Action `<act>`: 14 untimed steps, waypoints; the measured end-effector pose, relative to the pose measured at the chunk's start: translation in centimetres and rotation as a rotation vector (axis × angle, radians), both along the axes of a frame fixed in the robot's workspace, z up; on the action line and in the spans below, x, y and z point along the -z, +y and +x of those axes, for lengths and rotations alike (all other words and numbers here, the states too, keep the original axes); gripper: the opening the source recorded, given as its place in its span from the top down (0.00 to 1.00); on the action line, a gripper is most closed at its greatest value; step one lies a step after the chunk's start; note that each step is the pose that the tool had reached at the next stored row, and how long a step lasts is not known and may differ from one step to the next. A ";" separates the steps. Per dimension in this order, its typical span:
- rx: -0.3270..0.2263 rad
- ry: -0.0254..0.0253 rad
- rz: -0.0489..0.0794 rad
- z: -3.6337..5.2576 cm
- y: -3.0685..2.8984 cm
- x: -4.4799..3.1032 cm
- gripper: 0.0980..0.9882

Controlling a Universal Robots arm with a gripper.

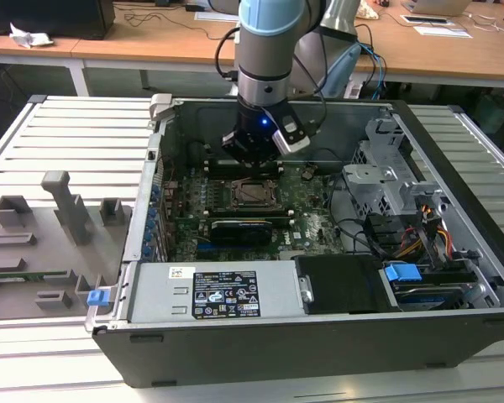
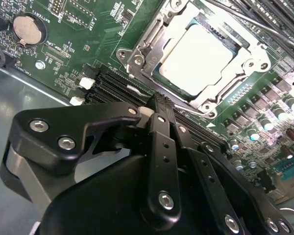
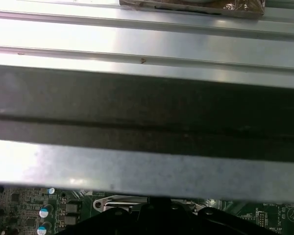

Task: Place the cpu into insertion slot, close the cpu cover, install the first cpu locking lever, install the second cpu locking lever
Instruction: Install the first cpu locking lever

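Above green motherboard, tool pinched empty.

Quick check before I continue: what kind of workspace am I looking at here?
Likely a lab or office workshop: an open computer case lies on a slatted metal table, with wooden desks behind and grey fixture blocks beside the case.

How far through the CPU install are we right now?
Done, by the look of it: the cpu sits in the insertion slot, and the cpu cover lies flat around it. In hand: the gripper is low over the board beside the socket, holding nothing I can see. Left: I can't confirm that either locking lever is latched.
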State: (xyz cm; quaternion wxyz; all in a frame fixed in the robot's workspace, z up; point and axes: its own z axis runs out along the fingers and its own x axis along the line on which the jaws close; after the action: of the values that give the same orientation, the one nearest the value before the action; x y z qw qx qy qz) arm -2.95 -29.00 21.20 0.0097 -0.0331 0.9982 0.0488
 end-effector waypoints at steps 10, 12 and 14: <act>0.000 0.0001 0.000 0.80 0.10 0.44 0.99; 0.000 0.0001 0.000 0.96 0.11 0.49 0.99; 0.001 0.0000 0.000 1.04 0.11 0.54 0.99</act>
State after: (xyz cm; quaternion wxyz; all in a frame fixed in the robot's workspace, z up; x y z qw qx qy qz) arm -1.91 -28.89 20.66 0.0097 -0.0327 0.9982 0.0489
